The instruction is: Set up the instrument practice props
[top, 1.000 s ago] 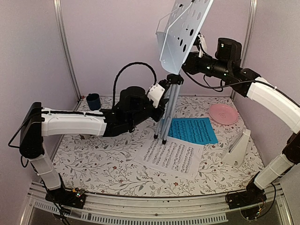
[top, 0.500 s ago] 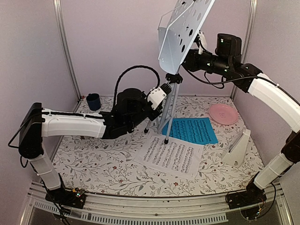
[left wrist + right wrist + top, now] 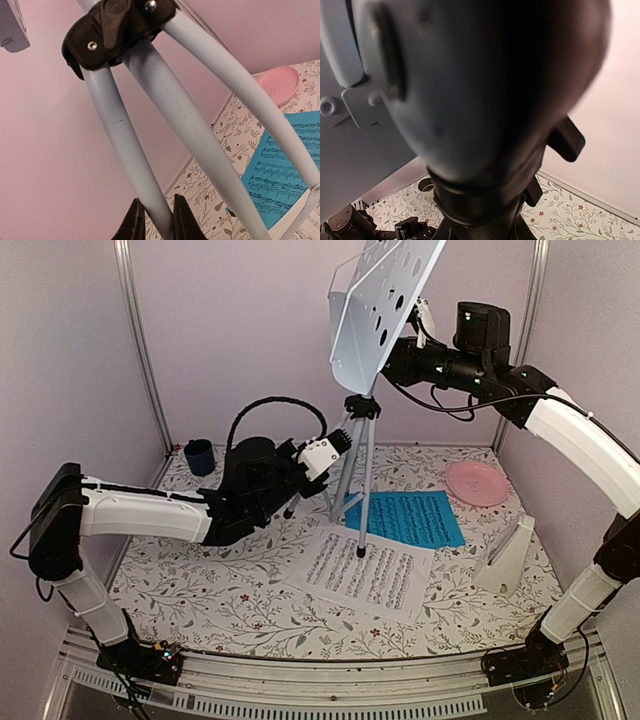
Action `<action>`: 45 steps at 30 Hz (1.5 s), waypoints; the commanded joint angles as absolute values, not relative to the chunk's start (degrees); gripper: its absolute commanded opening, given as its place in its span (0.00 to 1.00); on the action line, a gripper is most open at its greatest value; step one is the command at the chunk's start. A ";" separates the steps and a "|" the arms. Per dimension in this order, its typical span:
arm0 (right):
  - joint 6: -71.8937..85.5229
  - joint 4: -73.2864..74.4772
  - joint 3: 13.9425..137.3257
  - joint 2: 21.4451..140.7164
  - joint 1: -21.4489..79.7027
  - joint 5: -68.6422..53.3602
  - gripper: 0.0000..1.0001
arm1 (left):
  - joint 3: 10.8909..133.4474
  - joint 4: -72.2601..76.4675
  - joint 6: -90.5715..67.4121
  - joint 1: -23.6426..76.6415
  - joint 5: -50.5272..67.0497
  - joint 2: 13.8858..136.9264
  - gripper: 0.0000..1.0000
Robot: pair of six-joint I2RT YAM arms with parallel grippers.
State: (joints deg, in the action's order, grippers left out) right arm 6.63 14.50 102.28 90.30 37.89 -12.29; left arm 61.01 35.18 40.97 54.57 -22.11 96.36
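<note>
Left gripper [image 3: 338,443] has pulled out toward 9 o'clock, fingers [image 3: 135,222] pinched tight on one leg [image 3: 125,150], and the legs have splayed open! The stand [image 3: 358,470] sits mid-table, its front foot now on the white sheet [image 3: 385,580], with the blue sheet [image 3: 420,520] at its 3 o'clock. Right gripper [image 3: 405,358], clamped behind the tray [image 3: 375,310], has lifted it higher. The stand looks nearly set, sheets next.

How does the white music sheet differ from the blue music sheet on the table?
The white paper music sheet lies nearer the front edge of the flower-patterned table; the blue paper music sheet lies farther back. The white sheet is turned askew, the blue one almost square to that edge. Both lie flat and show printed notes.
</note>
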 commanded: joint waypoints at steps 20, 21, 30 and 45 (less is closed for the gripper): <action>6.16 -2.76 120.70 90.62 36.58 -19.06 0.00 | 50.92 26.55 49.91 48.02 -18.01 96.77 0.00; 6.02 -2.71 121.38 90.62 36.50 -19.03 0.00 | 50.44 26.35 50.18 47.41 -18.24 97.02 0.00; 4.44 -2.37 127.23 91.85 35.60 -18.87 0.00 | 46.90 30.59 51.15 44.88 -18.78 100.94 0.00; 2.60 -2.59 128.96 91.19 35.26 -18.24 0.00 | 43.62 33.52 55.08 40.63 -21.88 102.71 0.00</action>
State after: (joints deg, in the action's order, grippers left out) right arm 2.00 22.65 117.05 99.61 37.32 -17.04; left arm 49.25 52.69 49.80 47.44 -12.84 97.97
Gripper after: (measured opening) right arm 0.221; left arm 0.147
